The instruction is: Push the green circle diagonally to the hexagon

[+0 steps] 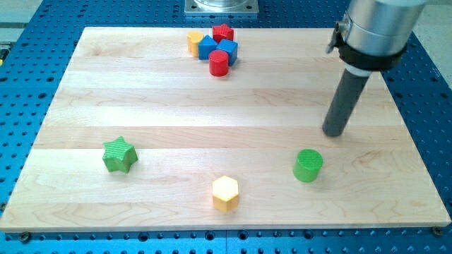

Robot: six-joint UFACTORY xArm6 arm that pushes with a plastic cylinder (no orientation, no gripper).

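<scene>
Tool [333, 132] near one green circle [308, 165]

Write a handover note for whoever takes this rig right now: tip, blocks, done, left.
My tip is on the board, above and to the right of the green circle, with a gap between them.
The yellow hexagon lies near the view's bottom, left of the circle and slightly lower.
Done: nothing visible yet; circle and hexagon are well apart.
Left: push the circle down-left to the hexagon. The tip looks well placed for that.
Elsewhere: a green star at lower left, and a cluster of red, blue and yellow blocks at the top.
</scene>
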